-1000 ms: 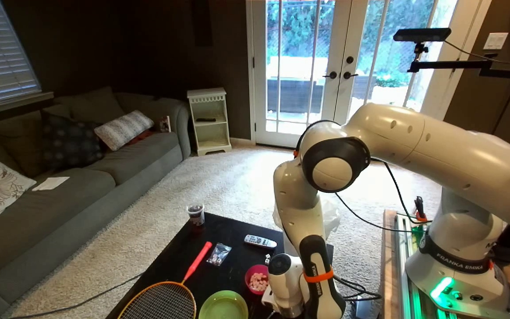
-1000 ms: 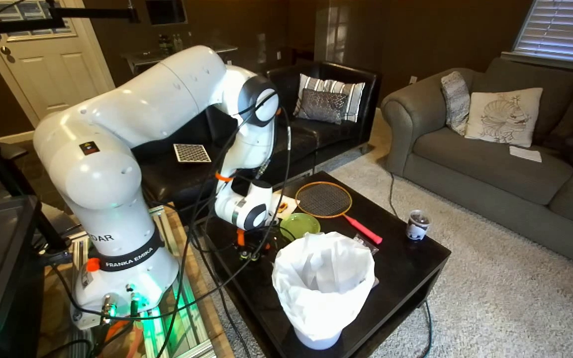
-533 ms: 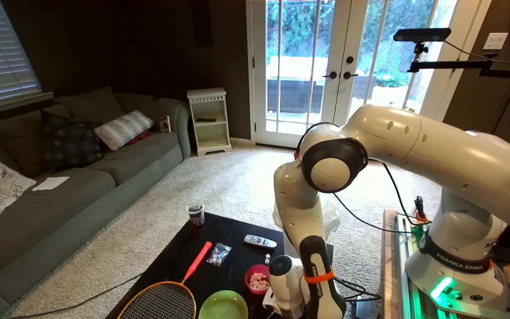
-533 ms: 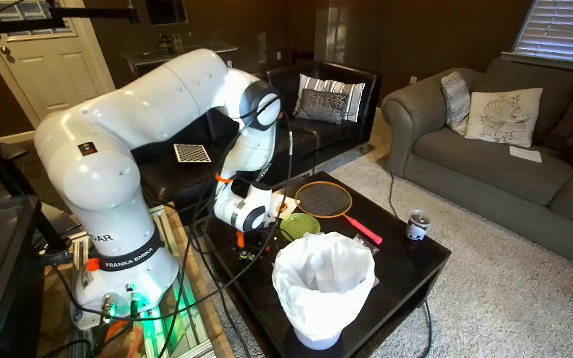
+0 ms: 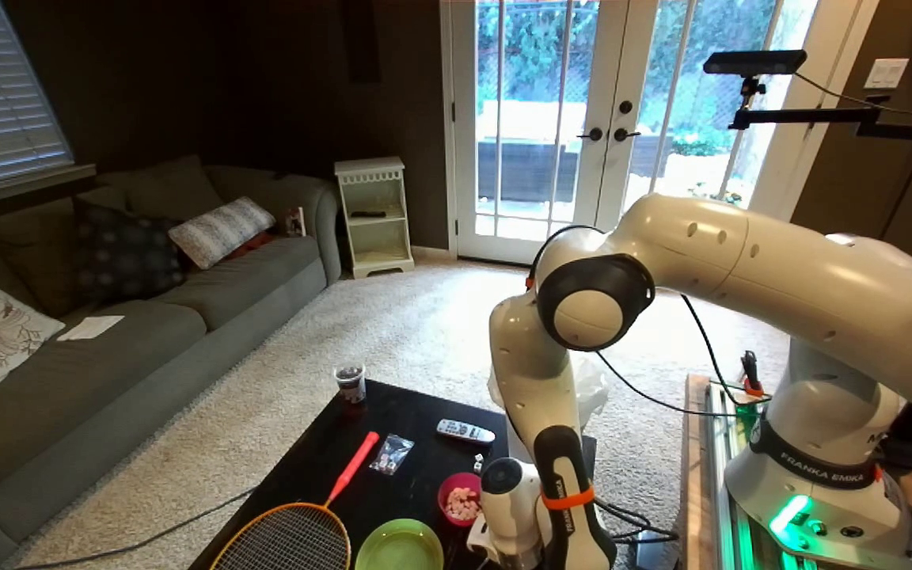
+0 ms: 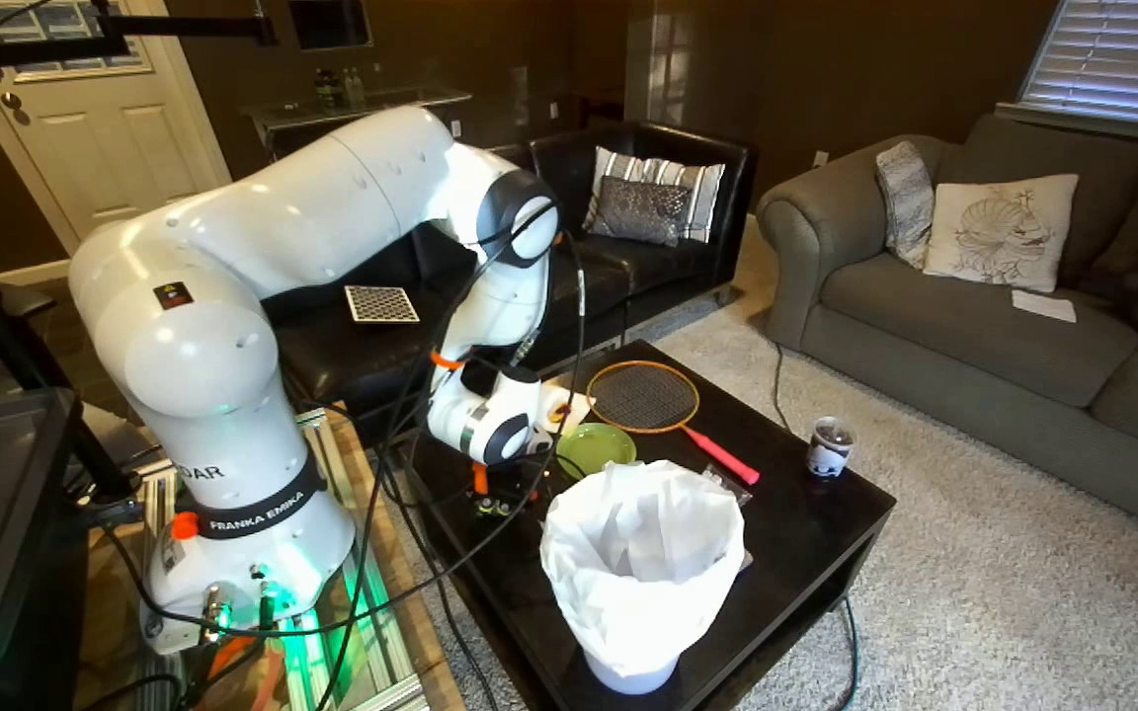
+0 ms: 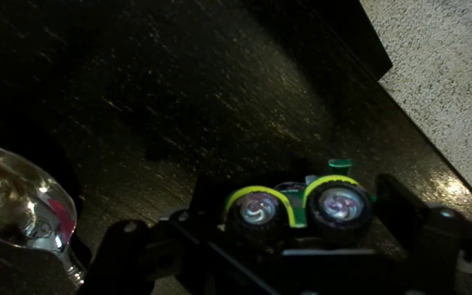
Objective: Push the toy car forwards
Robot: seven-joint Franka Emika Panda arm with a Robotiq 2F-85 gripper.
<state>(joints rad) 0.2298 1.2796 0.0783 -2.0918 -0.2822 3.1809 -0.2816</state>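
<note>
Toy car [image 7: 299, 207] is between the jaws of my gripper [image 7: 295, 196], resting, as it seems, on the dark table [image 7: 203, 98]. The jaws stand far apart, one at each end of the car — whether they press on it or are only around it, I cannot tell. In both exterior views the arm [image 6: 362, 212] has sunk a little during the last second, while the car shows no clear move; I judge that I am settling, and the forward push has not begun.

In the wrist view, counting from the car, a shiny rounded thing [image 7: 23, 200] lies apart at nine o'clock. The table's edge passes at three, with pale carpet [image 7: 445, 73] at two — so pushing to that side would be risky.

In an exterior view, a green dish [image 6: 601, 446] is near at two o'clock, a white-lined bin [image 6: 643, 592] at four; farther come a racket [image 6: 643, 397] at two and a cup [image 6: 830, 451] at three. Beyond the table, a grey sofa [image 6: 964, 341] stands at two.
</note>
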